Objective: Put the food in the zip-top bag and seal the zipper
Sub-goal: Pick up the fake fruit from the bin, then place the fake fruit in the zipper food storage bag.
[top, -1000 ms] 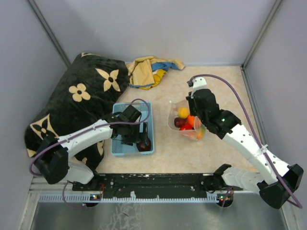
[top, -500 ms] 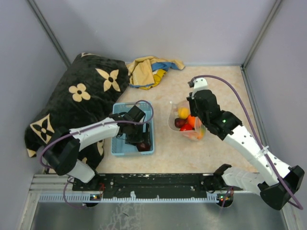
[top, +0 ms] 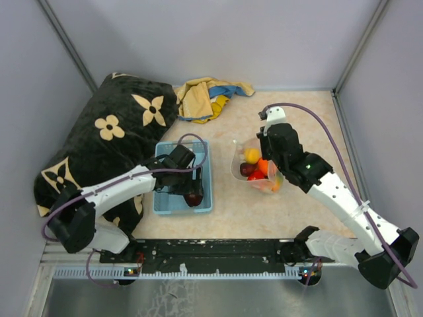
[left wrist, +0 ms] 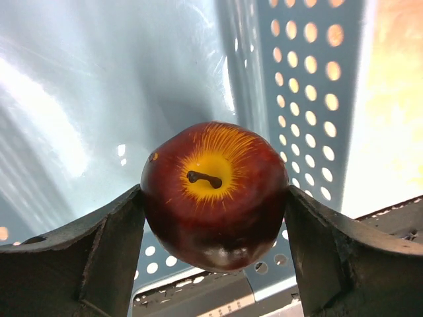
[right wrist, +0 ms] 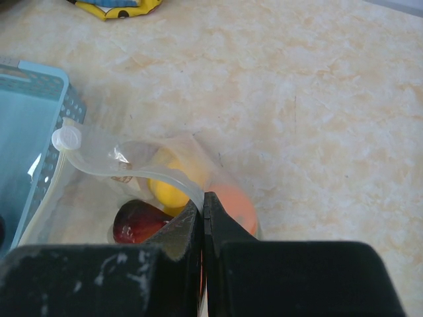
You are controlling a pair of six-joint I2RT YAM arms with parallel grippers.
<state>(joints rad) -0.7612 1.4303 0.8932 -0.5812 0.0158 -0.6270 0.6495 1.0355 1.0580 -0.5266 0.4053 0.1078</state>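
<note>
A black cushion [top: 99, 139] patterned with beige flowers is laid along the left edge of the table [top: 317, 125]. A crumpled yellow and blue cloth [top: 201, 98] is seen at the far edge. A light-blue perforated basket [top: 169, 205] is set toward the near edge, just beside the cushion.

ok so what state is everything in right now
left gripper, closed on the apple, touching it on both sides
apple, gripped, in the basket
right gripper, shut on the zipper
zipper, unsealed
bag, open, fruit inside
basket, holds the apple
cloth, crumpled
</note>
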